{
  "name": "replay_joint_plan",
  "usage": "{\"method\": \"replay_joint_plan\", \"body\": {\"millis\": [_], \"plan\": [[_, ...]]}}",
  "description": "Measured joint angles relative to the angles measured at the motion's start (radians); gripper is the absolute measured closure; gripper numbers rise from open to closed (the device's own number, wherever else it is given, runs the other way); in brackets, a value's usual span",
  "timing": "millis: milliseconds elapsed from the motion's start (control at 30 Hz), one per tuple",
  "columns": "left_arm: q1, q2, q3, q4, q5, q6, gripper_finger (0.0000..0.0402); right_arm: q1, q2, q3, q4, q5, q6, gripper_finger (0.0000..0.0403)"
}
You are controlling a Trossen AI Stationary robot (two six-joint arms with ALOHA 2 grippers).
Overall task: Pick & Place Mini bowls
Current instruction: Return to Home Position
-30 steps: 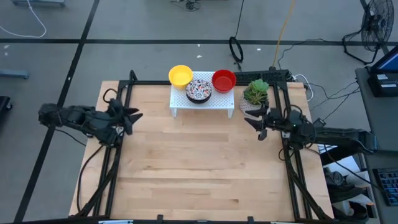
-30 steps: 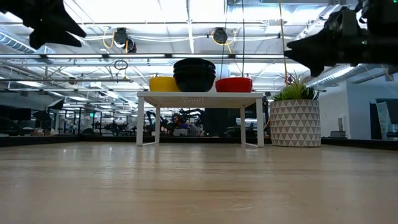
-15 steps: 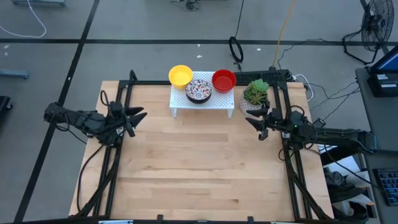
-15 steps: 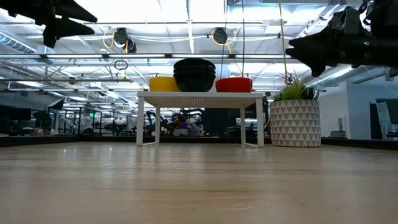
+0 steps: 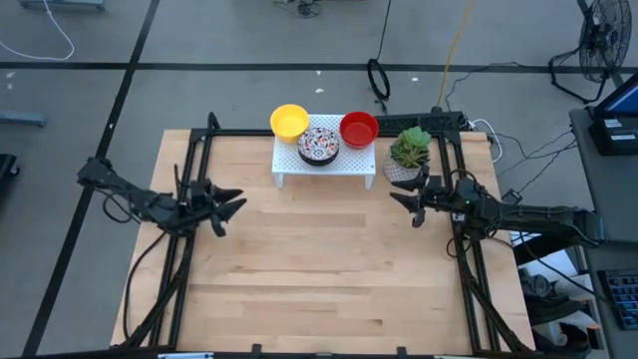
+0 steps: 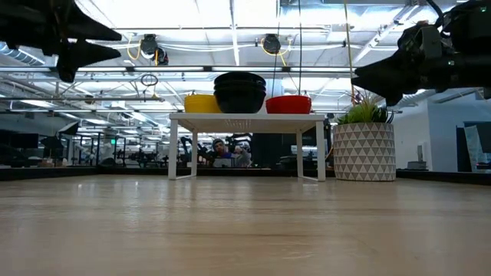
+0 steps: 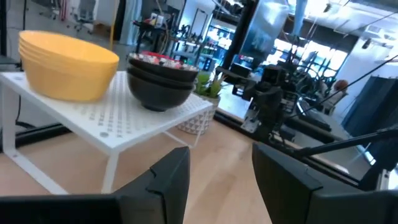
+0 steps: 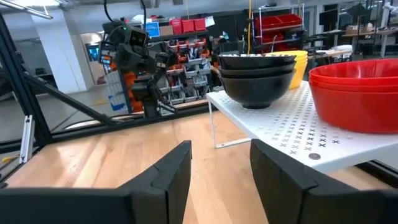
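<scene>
Since the wooden table (image 5: 319, 269) carries no loose bowl, we judge placing not yet begun, with the arms still moving in. The left gripper (image 5: 227, 202) and the right gripper (image 5: 399, 196) hang over the table's sides, fingers parted, holding nothing. Beyond them, the rack (image 5: 344, 162) bears 3 stacks: yellow bowls (image 5: 289, 121), patterned bowls (image 5: 319, 144) and red bowls (image 5: 359, 128).

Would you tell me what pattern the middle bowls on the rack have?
The middle bowls show a white, red and dark mosaic, clearest in the high view.
</scene>
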Motion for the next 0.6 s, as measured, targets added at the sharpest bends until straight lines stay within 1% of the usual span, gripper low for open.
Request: {"method": "replay_joint_plan", "body": {"millis": [100,233,300,367,500,600], "plan": [[-0.006,0.000,-0.064,0.071,0.000,0.001,0.0227,0.000,0.000,0.000,-0.012,0.029,0.000,0.0248],[-0.007,0.000,-0.139,0.118,0.000,-0.050,0.0227,0.000,0.000,0.000,-0.050,0.119,-0.001,0.0248],[-0.007,0.000,-0.165,0.134,0.000,-0.064,0.0227,0.000,0.000,0.000,-0.074,0.167,-0.001,0.0248],[-0.007,0.002,-0.171,0.100,-0.007,-0.094,0.0227,0.000,0.000,-0.001,-0.102,0.211,-0.001,0.0248],[-0.007,0.001,-0.170,0.068,-0.085,-0.128,0.0227,0.000,0.001,-0.001,-0.156,0.298,0.000,0.0248],[-0.004,0.002,-0.170,0.057,-0.190,-0.065,0.0227,0.000,0.001,-0.001,-0.181,0.347,0.000,0.0248]]}}
